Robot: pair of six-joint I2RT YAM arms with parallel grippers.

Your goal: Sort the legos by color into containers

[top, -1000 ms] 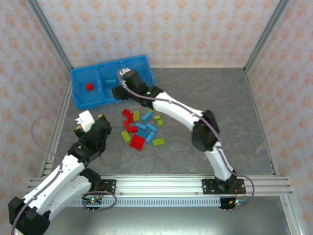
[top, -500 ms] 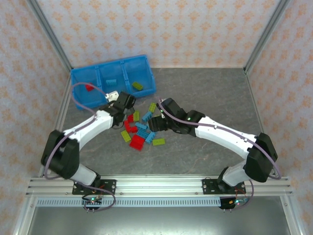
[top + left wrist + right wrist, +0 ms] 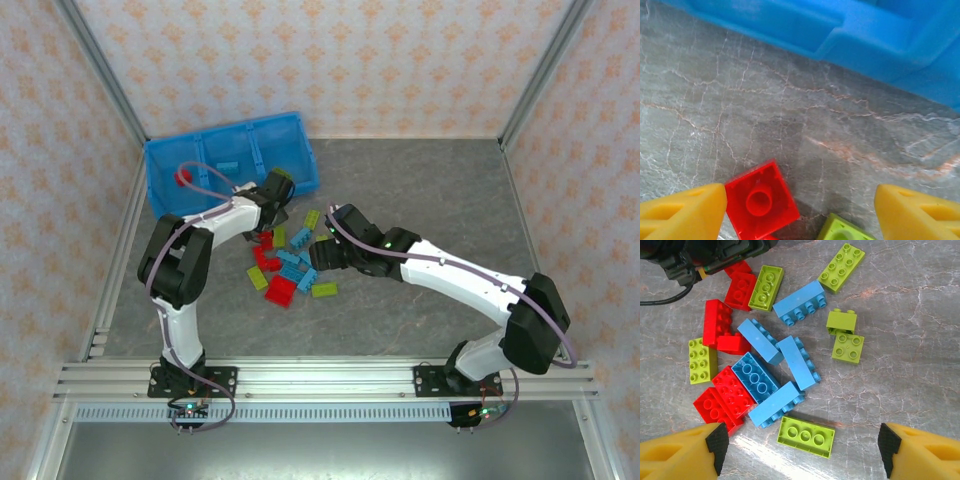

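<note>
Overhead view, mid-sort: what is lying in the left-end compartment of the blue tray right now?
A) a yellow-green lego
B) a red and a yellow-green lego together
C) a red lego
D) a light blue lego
C: in the overhead view a single red lego lies in the left-end compartment of the blue tray, with no other brick beside it there.

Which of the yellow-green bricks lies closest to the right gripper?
The long yellow-green brick with three studs in a row, lying right between the yellow fingers; the other green ones lie farther off.
</note>
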